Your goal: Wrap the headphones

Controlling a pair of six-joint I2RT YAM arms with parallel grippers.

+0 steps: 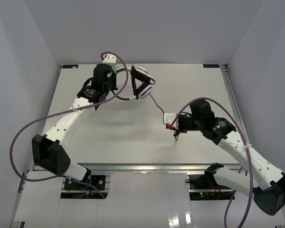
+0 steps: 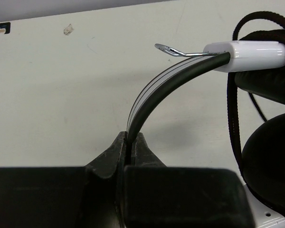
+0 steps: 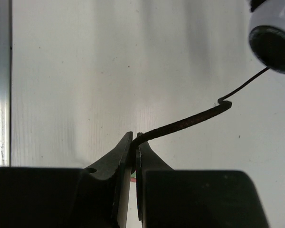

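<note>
The headphones (image 1: 141, 81) are at the back middle of the table, with white earcups (image 2: 251, 54), black cushions and cord loops wound round them. My left gripper (image 1: 118, 84) is shut on the thin black-and-white headband (image 2: 154, 97) and holds it (image 2: 128, 137). The black cord (image 1: 156, 103) runs from the earcups to my right gripper (image 1: 175, 134), which is shut on the cord's end. In the right wrist view the cord (image 3: 190, 122) leaves the closed jaws (image 3: 134, 140) toward an earcup (image 3: 273, 28) at the top right.
Purple arm cables (image 1: 123, 76) loop over both arms. A metal rail (image 1: 230, 95) runs along the table's right edge, and white walls close in the sides and back. A small mark (image 2: 68, 29) lies on the table far behind the left gripper.
</note>
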